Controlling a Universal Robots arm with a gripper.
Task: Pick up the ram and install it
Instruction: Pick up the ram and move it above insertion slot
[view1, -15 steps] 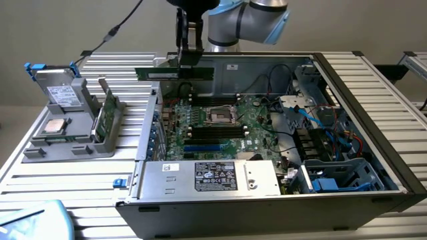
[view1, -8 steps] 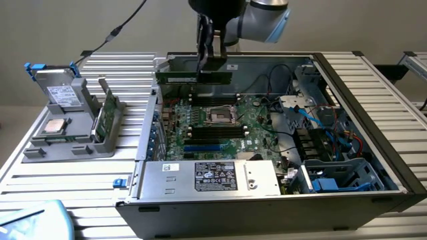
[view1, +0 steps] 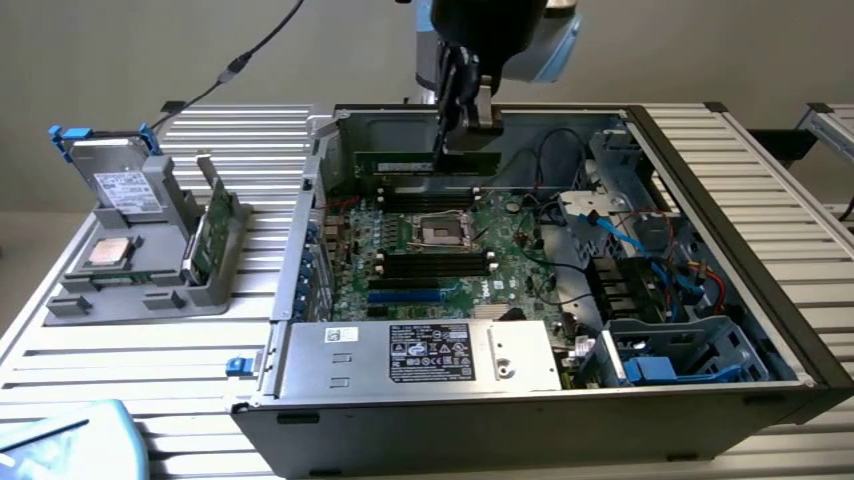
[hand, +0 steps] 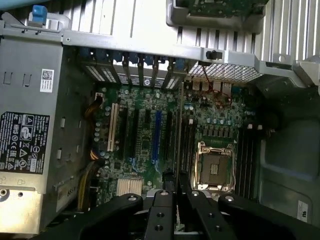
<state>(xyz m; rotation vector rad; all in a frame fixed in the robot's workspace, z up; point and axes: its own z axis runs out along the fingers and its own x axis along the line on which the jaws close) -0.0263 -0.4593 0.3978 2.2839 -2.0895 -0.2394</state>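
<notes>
1. One ram (view1: 400, 163) hangs in the clenched gripper (view1: 462, 138), pinched by its top edge. It lies level and lengthwise high over the motherboard, roughly above the slots on the near side of the socket. It does not touch a slot yet
2. The step in hand looks like lining up and seating. The ram should be upright and parallel to its slot, with the notch matched to the key (too small to make out here), and the push should go straight down, not rock
3. The grip sits somewhat toward the exterior view's right of the ram's middle. By my judgement, the end toward the exterior view's left may tilt or seat late, so even pressure matters
4. In the wrist view the fingers (hand: 159, 220) point along the slots beside the socket (hand: 215, 167), which gives a good line to square against
5. Nearby hazards: black cables (view1: 554, 160) loop just beside the ram's end on the exterior view's right
6. Well apart are the power supply (view1: 427, 352) at the near edge and the rack (view1: 200, 275) outside the case, which holds another board (view1: 214, 225)
</notes>
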